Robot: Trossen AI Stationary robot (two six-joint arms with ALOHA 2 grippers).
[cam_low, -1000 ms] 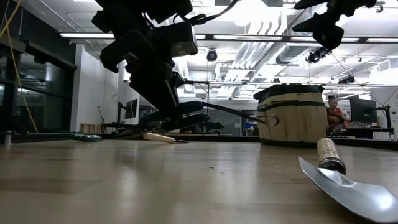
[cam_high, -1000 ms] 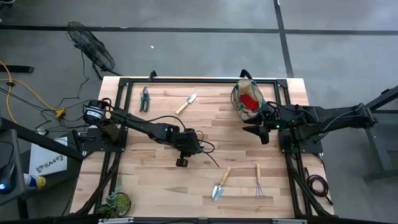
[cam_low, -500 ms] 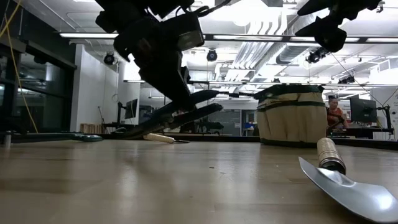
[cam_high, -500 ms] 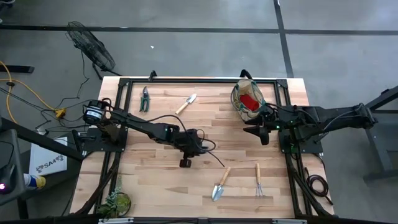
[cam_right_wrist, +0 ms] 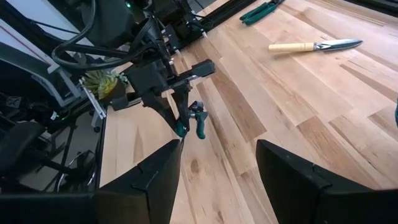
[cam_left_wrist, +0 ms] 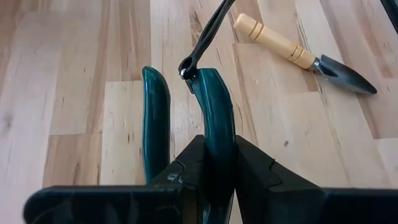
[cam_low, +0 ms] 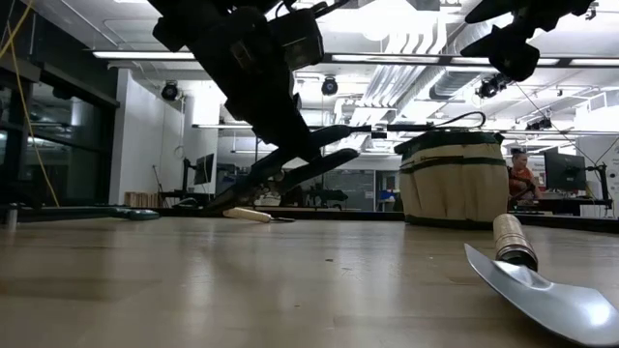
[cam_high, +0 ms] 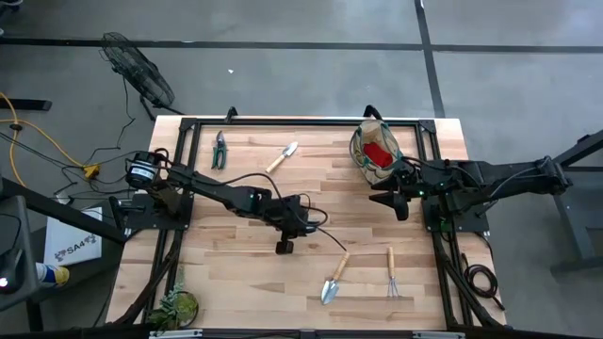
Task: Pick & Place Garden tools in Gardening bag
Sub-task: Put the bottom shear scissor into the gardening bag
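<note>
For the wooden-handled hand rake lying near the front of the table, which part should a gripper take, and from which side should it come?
Probably the pale wooden handle of the wooden-handled hand rake, near its middle, coming straight down from above. It lies flat on the wooden table, handle toward the tan canvas bag, tines toward the table's front edge. The gripper's fingers should close across the handle. The wooden-handled trowel beside it lies apart, leaving room.

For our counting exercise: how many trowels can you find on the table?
2. One trowel lies near the far edge beside the pruners; the other trowel lies near the front beside the hand rake. The bag may hide more.
</note>
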